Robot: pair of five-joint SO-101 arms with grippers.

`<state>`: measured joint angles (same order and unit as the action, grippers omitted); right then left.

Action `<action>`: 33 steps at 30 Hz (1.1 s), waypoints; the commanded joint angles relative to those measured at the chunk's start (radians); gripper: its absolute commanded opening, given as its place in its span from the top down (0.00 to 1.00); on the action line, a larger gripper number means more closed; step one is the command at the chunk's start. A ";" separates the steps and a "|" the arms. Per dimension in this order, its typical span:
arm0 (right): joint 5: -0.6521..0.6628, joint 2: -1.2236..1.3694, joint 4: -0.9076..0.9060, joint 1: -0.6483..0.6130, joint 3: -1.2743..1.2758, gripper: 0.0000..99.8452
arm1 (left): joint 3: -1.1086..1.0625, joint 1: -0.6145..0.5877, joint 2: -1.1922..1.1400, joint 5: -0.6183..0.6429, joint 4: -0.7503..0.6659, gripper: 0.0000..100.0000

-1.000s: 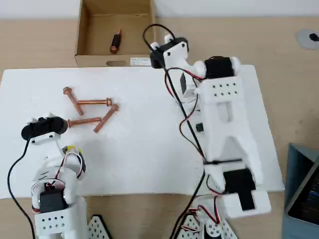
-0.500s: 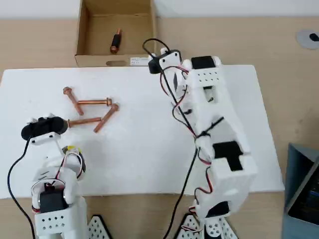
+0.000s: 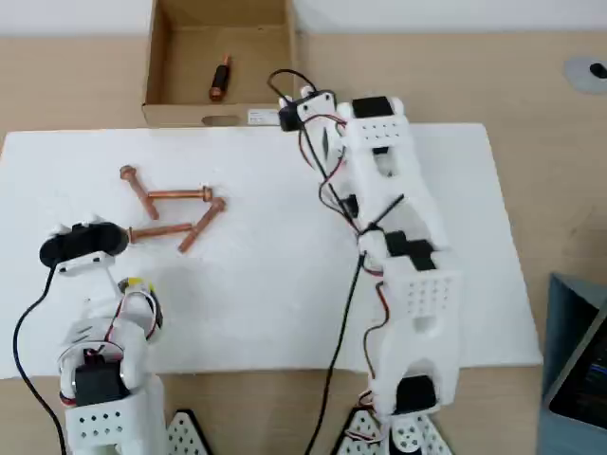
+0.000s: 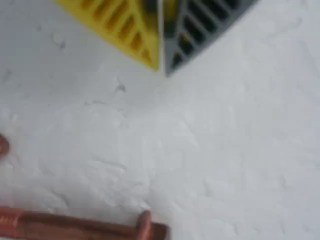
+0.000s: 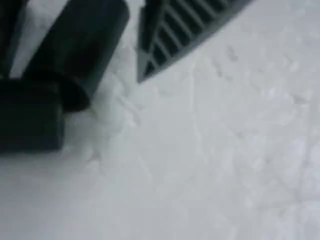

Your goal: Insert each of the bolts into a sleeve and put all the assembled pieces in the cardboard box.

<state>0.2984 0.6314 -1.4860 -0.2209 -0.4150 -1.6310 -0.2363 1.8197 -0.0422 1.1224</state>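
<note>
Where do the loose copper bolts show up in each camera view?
High view: four loose bolts lie clustered on the left part of the white sheet, ahead of the left arm.
Left wrist view: one bolt lies on the sheet, apart from the left pincer.
Right wrist view: black sleeves lie on the sheet instead.
Shared landmark: the white sheet.

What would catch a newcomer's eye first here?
Most likely the right arm, a big white limb stretched along the white mat. Next, four loose copper bolts clustered on the mat near the left arm. Beyond the mat, the cardboard box holds one assembled piece, a bolt in a dark sleeve.
</note>
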 commanded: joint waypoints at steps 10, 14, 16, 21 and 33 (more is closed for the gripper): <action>0.003 0.002 0.003 0.030 -0.010 0.81 | 0.006 -0.008 0.004 -0.002 -0.005 1.00; 0.002 0.030 0.005 0.030 0.024 0.81 | 0.006 -0.008 0.004 -0.002 -0.005 1.00; 0.002 0.044 0.003 0.030 0.025 0.82 | 0.006 -0.008 0.004 -0.002 -0.005 1.00; 0.000 0.053 0.002 0.030 0.024 0.90 | 0.006 -0.008 0.004 -0.002 -0.005 1.00; 0.002 0.047 -0.112 0.024 -0.079 0.99 | 0.006 -0.008 0.004 -0.002 -0.005 1.00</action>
<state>0.2938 0.6836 -1.5351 -0.1949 -0.4289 -1.6310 -0.2363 1.8197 -0.0422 1.1224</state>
